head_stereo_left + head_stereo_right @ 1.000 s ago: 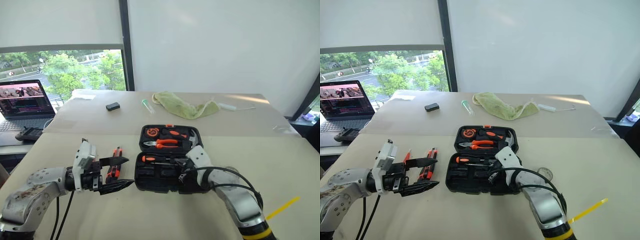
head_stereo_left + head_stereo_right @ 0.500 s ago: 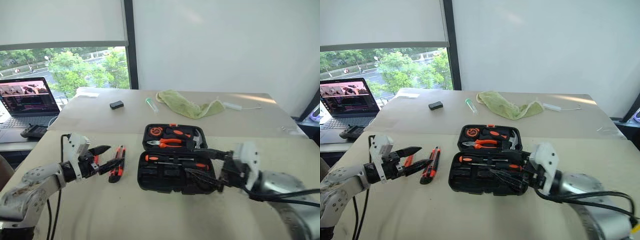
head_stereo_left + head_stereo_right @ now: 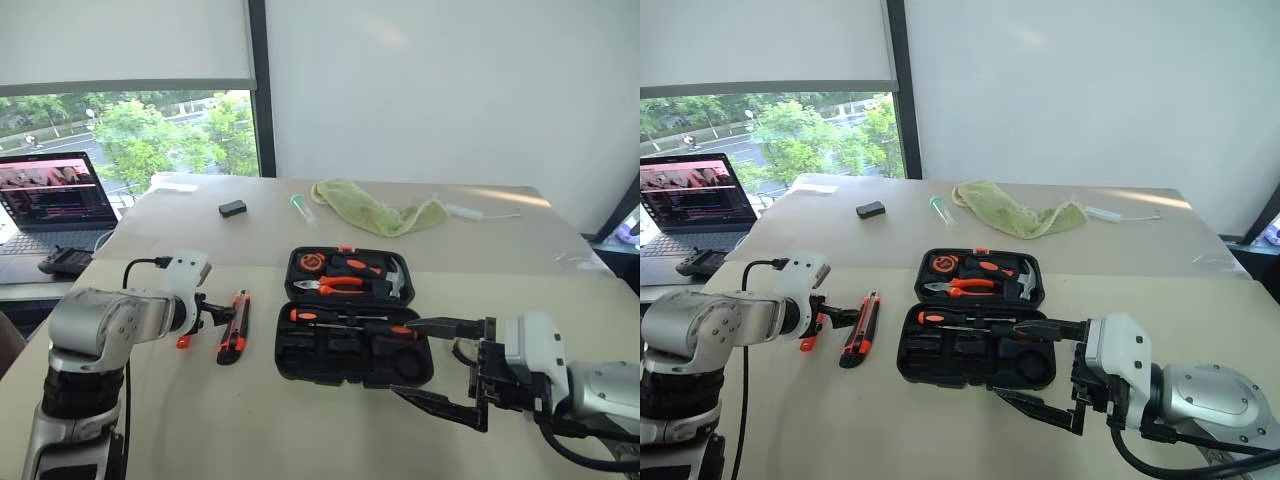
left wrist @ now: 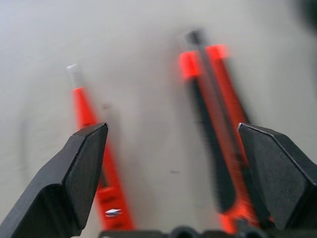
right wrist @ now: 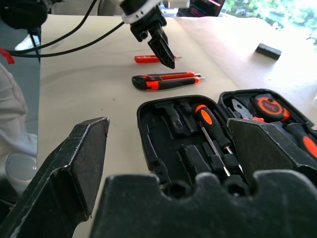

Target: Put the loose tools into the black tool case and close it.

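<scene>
The case (image 3: 352, 318) lies open in the middle of the desk (image 3: 300, 430), two screwdrivers (image 3: 350, 321) already inside. The knife (image 3: 233, 326) and the smaller red knife (image 4: 96, 153) lie just left of it. The left gripper (image 4: 173, 183), jaws wide and empty, points down between them; it should centre on one tool. The right gripper (image 3: 440, 365), also open and empty, hovers beside the case. The near desk has free room
</scene>
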